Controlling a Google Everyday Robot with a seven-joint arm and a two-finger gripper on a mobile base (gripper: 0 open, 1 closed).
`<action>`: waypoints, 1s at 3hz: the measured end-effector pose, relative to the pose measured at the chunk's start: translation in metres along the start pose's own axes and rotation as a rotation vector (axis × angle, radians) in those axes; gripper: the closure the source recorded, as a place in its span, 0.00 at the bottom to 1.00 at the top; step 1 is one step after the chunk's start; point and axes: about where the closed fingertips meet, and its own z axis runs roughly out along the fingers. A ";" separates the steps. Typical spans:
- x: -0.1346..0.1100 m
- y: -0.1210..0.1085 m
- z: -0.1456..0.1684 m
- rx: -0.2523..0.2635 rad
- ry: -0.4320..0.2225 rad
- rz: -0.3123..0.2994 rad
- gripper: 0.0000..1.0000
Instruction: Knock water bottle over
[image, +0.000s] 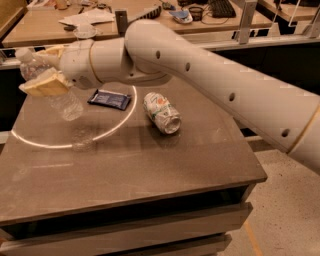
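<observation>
One tool (36, 70), far left, clasps the tilted water bottle (67, 105), label unreadable

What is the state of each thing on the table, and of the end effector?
water bottle: tilted, cap up-left, held by the end effector
drink can: on its side, dented
dark packet: lying flat
end effector: over the table's left side, shut on the water bottle

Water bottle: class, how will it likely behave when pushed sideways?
The water bottle, tilted at the gripper above the table, is tall and narrow, so it probably tips easily. Its round body likely rolls afterwards.
</observation>
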 end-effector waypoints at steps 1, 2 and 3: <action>-0.035 0.000 -0.046 0.050 0.125 -0.268 0.97; -0.052 0.029 -0.058 -0.032 0.261 -0.505 1.00; -0.056 0.037 -0.061 -0.059 0.296 -0.559 1.00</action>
